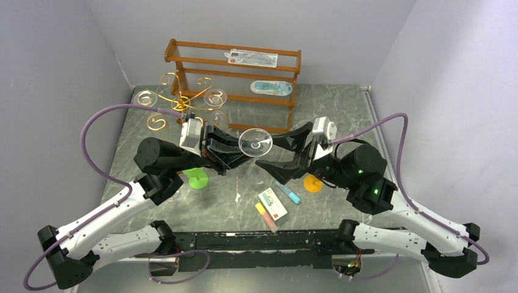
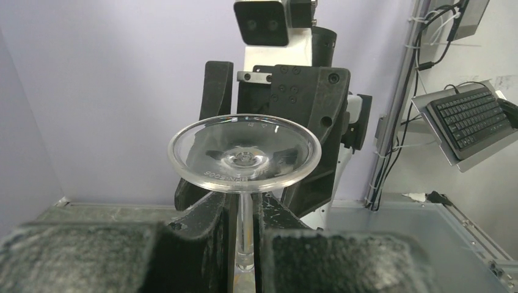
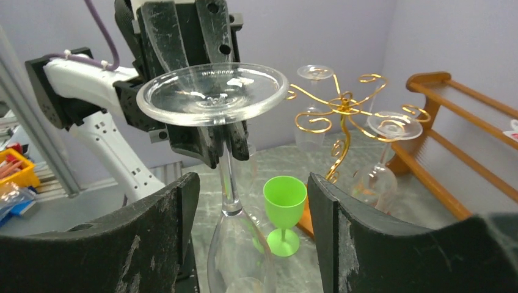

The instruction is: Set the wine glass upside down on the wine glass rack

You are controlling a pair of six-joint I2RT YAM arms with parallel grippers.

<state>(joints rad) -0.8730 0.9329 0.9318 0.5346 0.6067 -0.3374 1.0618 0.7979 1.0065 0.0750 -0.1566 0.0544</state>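
The clear wine glass (image 1: 255, 141) hangs upside down in mid-air over the table's middle, foot up and bowl down. My left gripper (image 1: 246, 150) is shut on its stem just under the foot; in the left wrist view the gripper (image 2: 245, 213) clamps the stem below the foot (image 2: 244, 152). My right gripper (image 1: 264, 154) faces it from the right, open. In the right wrist view the right gripper (image 3: 247, 201) straddles the glass (image 3: 227, 177) without touching it. The gold wire wine glass rack (image 1: 183, 101) stands at the back left and also shows in the right wrist view (image 3: 342, 110).
Two clear glasses (image 1: 145, 97) (image 1: 215, 97) hang on the rack. A two-tier wooden shelf (image 1: 232, 79) stands behind it. A green cup (image 1: 196, 177) and an orange cup (image 1: 313, 183) stand under the arms. Small packets (image 1: 272, 204) lie near the front.
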